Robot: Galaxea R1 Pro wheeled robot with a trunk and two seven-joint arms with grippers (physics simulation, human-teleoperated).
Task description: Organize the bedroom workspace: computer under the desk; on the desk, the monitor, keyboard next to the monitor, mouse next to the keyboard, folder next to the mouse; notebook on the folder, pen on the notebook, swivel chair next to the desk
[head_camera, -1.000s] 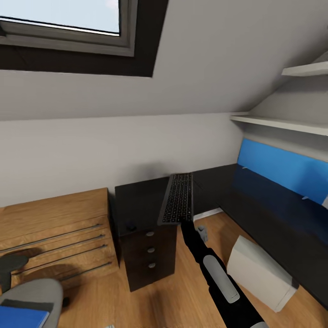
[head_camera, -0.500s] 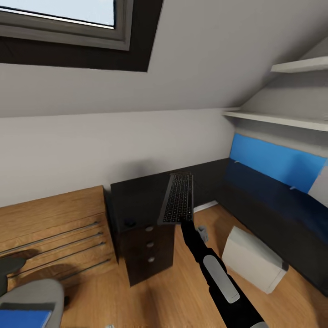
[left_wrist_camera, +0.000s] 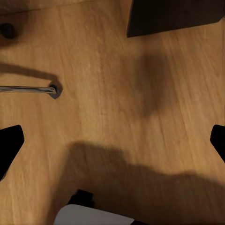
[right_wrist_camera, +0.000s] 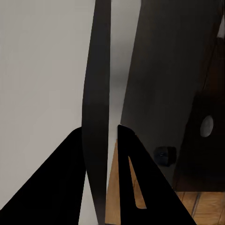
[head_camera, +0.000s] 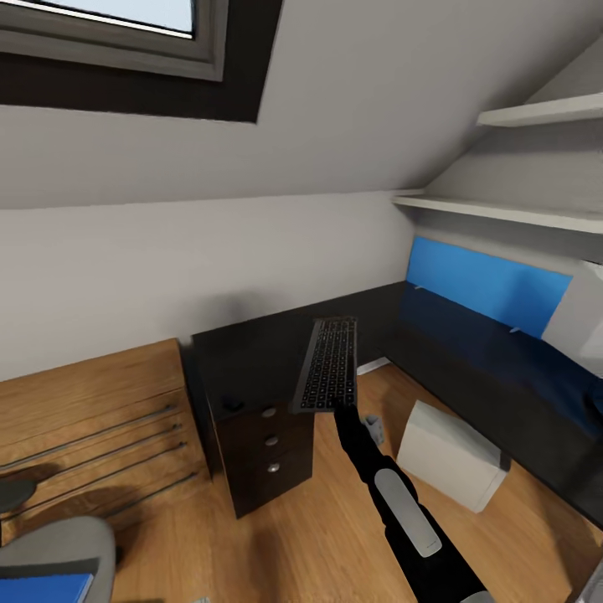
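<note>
The slim flat keyboard with dark keys and grey-silver frame (head_camera: pixel 327 365) juts forward from the right gripper (right_wrist_camera: pixel 100 140), pinched edge-on between its black fingers (right_wrist_camera: pixel 133 187).

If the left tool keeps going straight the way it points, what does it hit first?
Most likely the bare wood floor. The open left tool points down at it, with nothing between the fingers, though depth is hard to judge.

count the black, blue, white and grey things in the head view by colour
black: 3 - slim keyboard, drawer unit with silver knobs, long desk top
blue: 2 - desk back panel, flat folder
white: 1 - box-shaped computer
grey: 1 - chair seat
total: 7
</note>
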